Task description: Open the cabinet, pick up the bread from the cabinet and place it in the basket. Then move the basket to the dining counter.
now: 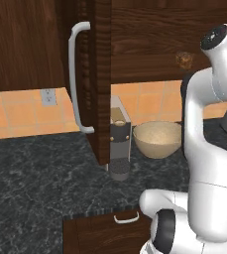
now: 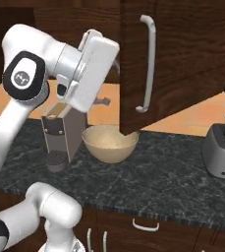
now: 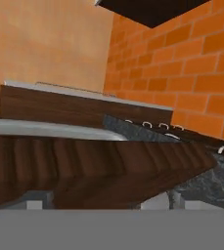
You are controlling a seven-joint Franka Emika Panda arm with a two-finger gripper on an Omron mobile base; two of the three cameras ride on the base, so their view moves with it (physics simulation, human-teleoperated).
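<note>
Wood door: cabinet (image 1: 97, 74) stands open, so you can reach the bread (image 1: 185, 60).
Basket (image 1: 157, 138): waits below on the counter.
Pincer: state impossible to tell.

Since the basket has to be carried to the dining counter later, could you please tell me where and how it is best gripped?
Grip the basket by its rim, coming down from above, one finger inside and one outside. It is a round open bowl with no handle, standing upright. The front rim is likely safest: the open cabinet door hangs over the back.
</note>
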